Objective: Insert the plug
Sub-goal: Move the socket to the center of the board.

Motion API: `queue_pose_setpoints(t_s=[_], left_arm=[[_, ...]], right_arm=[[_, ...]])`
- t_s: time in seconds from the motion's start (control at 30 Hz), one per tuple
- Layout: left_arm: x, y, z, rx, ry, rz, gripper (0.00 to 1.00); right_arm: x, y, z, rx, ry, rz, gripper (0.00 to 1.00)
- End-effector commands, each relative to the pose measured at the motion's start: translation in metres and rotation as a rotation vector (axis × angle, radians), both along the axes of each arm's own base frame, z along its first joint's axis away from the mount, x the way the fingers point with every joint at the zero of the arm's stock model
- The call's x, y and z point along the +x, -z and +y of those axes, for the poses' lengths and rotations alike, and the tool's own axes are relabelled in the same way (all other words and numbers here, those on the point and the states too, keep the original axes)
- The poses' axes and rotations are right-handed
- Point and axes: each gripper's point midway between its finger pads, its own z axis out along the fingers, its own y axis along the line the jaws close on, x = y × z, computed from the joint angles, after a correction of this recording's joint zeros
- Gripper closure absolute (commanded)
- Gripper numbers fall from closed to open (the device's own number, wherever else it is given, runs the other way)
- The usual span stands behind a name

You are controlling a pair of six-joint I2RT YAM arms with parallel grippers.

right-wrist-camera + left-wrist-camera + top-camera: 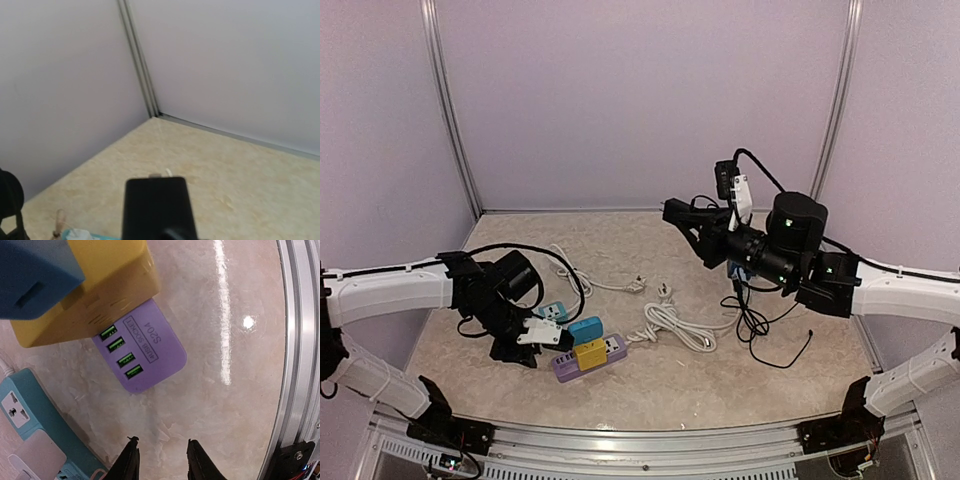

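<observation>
Item one, closest to the lens: black plug (156, 207), filling the lower middle of the right wrist view with two small metal tips showing at its top edge. It is carried aloft by my right pincer (692, 222), facing the far corner of the walls. The fingers are hidden behind it, so I judge rather than see that they are clamped on it. Item two: table (650, 390), a marbled beige top that bears everything else. Item three: white cable (670, 325), lying coiled at mid-table. Item four: black cable (760, 335), looped on the table under the right arm. Item five: teal power strip (30, 420), with one open socket face visible in the left wrist view. Item six: purple power strip (150, 360), with a row of four green ports on its free end. Item seven: yellow block (95, 295), seated on the purple strip. Item eight: blue block (30, 275), just beside the yellow one. Item nine: left pincer (164, 460), fingers apart and holding nothing, hovering low near the purple strip. Status: insertion not yet done, as the plug sits high and well apart from both strips. By my judgement, what remains is carrying it over, lining it up with a free socket and pressing it in.
</observation>
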Motion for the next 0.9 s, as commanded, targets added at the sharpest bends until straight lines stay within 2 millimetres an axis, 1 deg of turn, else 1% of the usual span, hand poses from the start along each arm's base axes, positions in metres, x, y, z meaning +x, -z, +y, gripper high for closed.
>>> queue_pose_setpoints(t_s=[0.0, 0.1, 0.2, 0.27, 0.33, 0.37, 0.5, 0.6, 0.73, 0.87], left_arm=[[0.004, 0.017, -0.008, -0.018, 0.014, -0.010, 0.69], [0.005, 0.032, -0.005, -0.013, -0.022, -0.015, 0.69], [0.007, 0.045, -0.002, -0.009, -0.051, -0.026, 0.69], [0.014, 0.051, -0.004, -0.021, -0.098, -0.041, 0.69], [0.026, 0.052, -0.011, -0.055, -0.164, -0.064, 0.70], [0.029, 0.051, -0.014, -0.071, -0.186, -0.065, 0.69], [0.028, 0.052, -0.026, -0.099, -0.202, -0.040, 0.69], [0.030, 0.052, -0.032, -0.115, -0.235, -0.028, 0.69], [0.038, 0.049, -0.044, -0.147, -0.218, -0.044, 0.70], [0.047, 0.052, -0.046, -0.108, -0.182, -0.072, 0.70]], right_arm=[[0.001, -0.005, -0.025, 0.020, 0.055, -0.029, 1.00], [0.000, -0.007, -0.037, 0.043, 0.082, -0.034, 1.00], [-0.003, -0.013, -0.047, 0.058, 0.098, -0.049, 1.00], [-0.006, -0.016, -0.053, 0.069, 0.107, -0.057, 1.00], [-0.009, -0.017, -0.059, 0.076, 0.114, -0.060, 1.00], [-0.010, -0.018, -0.063, 0.083, 0.120, -0.061, 1.00], [-0.013, -0.020, -0.077, 0.095, 0.156, -0.071, 1.00], [-0.016, -0.022, -0.085, 0.099, 0.171, -0.082, 1.00], [-0.017, -0.022, -0.092, 0.093, 0.191, -0.088, 1.00], [-0.019, -0.023, -0.095, 0.084, 0.198, -0.094, 1.00]])
